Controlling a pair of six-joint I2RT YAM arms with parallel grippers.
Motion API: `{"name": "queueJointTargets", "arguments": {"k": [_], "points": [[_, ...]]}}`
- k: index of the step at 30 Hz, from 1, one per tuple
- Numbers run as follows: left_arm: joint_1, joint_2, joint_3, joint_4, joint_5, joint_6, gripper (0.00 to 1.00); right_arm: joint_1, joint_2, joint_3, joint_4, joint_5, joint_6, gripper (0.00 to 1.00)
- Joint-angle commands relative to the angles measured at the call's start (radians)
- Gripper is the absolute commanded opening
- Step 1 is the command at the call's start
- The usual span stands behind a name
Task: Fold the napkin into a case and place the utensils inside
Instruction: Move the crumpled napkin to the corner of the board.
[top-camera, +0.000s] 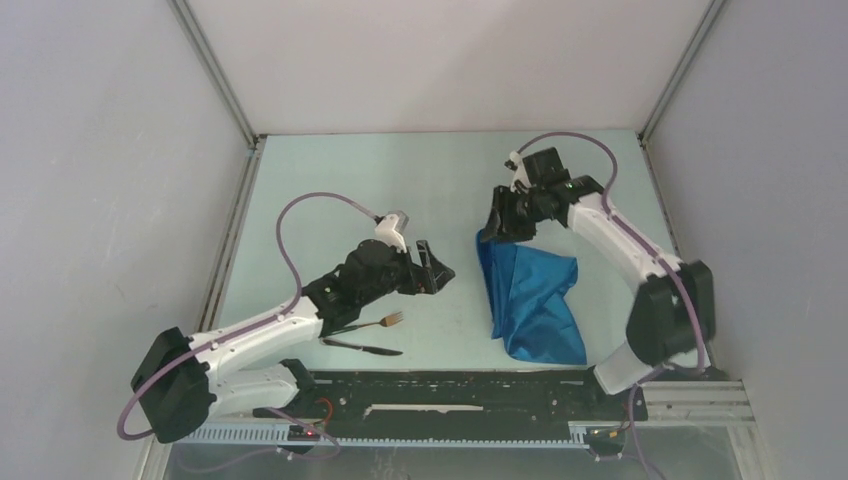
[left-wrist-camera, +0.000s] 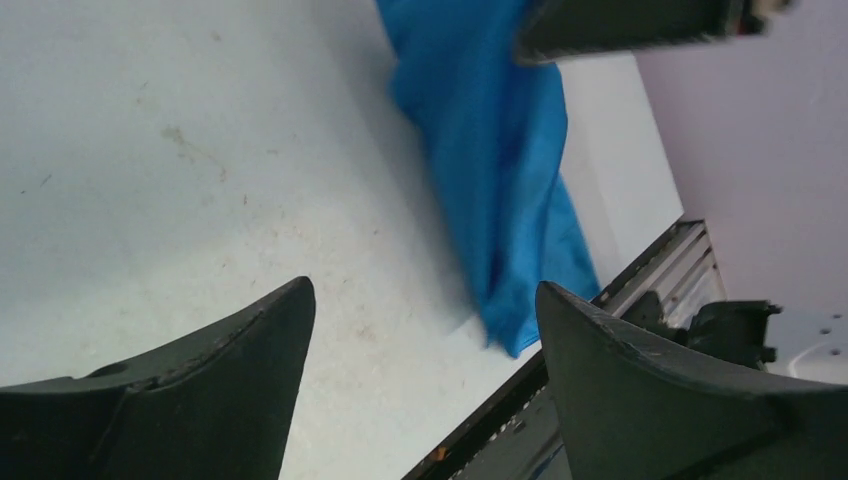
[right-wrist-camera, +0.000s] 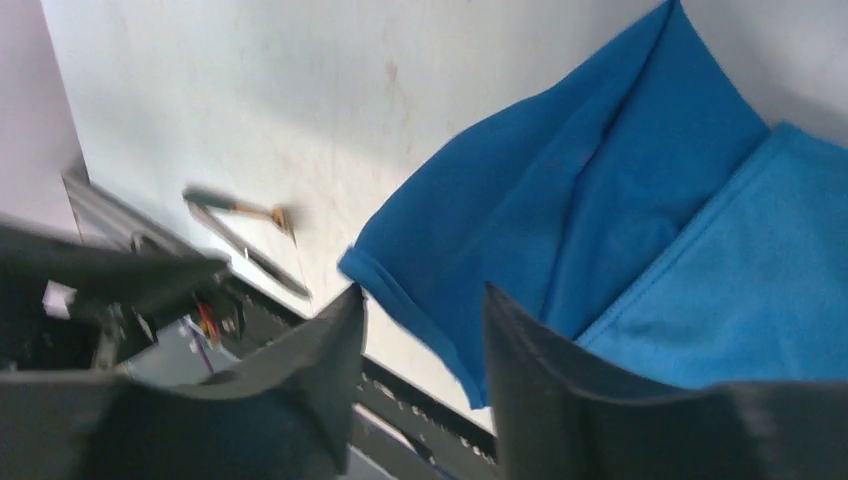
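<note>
Now: one napkin (top-camera: 530, 295), one fork (top-camera: 385, 322), one knife (top-camera: 365, 348); left claw (left-wrist-camera: 425, 288) wide; right claw (right-wrist-camera: 422, 292) narrow, at napkin.

Soft, even light, faint shadows; my wrist views are motion-blurred, the fork (right-wrist-camera: 247, 207) at nine o'clock smeared.

Counter (top-camera: 440, 170): pale green, faintly stained. Black rail (top-camera: 470, 395): along the counter's near edge. Grey walls (top-camera: 100, 150): enclosing the counter's other three sides.
</note>
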Motion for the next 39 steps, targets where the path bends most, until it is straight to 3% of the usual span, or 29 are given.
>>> {"name": "queueJointTargets", "arguments": {"k": [1, 3, 5, 9, 11, 14, 16, 18, 22, 27, 39], "points": [[-0.011, 0.046, 0.030, 0.127, -0.040, -0.040, 0.83, 0.004, 0.170, 0.200, -0.072, 0.058, -0.100, 0.64], [-0.010, 0.061, 0.020, 0.139, -0.028, -0.053, 0.75, 0.080, 0.159, 0.195, -0.171, 0.354, -0.108, 0.69], [-0.011, 0.045, 0.005, 0.121, -0.048, -0.063, 0.72, 0.189, 0.064, 0.044, -0.180, 0.598, -0.040, 0.75], [-0.008, -0.146, -0.075, -0.009, -0.226, -0.117, 0.77, 0.451, -0.127, -0.199, -0.170, 0.773, 0.207, 0.75], [-0.003, -0.260, -0.119, -0.156, -0.316, -0.142, 0.84, 0.539, -0.162, -0.282, -0.115, 0.780, 0.258, 0.70], [0.008, -0.414, -0.168, -0.255, -0.378, -0.155, 0.91, 0.655, -0.121, -0.318, -0.041, 0.769, 0.173, 0.54], [0.014, -0.485, -0.192, -0.284, -0.386, -0.150, 0.92, 0.662, -0.083, -0.344, 0.045, 0.679, 0.111, 0.43], [0.016, -0.519, -0.202, -0.302, -0.383, -0.145, 0.94, 0.637, -0.056, -0.359, 0.094, 0.612, 0.080, 0.39], [0.017, -0.518, -0.208, -0.314, -0.365, -0.153, 0.94, 0.578, -0.054, -0.406, 0.196, 0.472, 0.043, 0.45], [0.016, -0.486, -0.213, -0.286, -0.339, -0.157, 0.94, 0.538, -0.020, -0.429, 0.203, 0.434, 0.022, 0.50], [0.017, -0.448, -0.182, -0.275, -0.342, -0.130, 0.94, 0.592, 0.097, -0.427, 0.171, 0.562, 0.039, 0.44]]}}
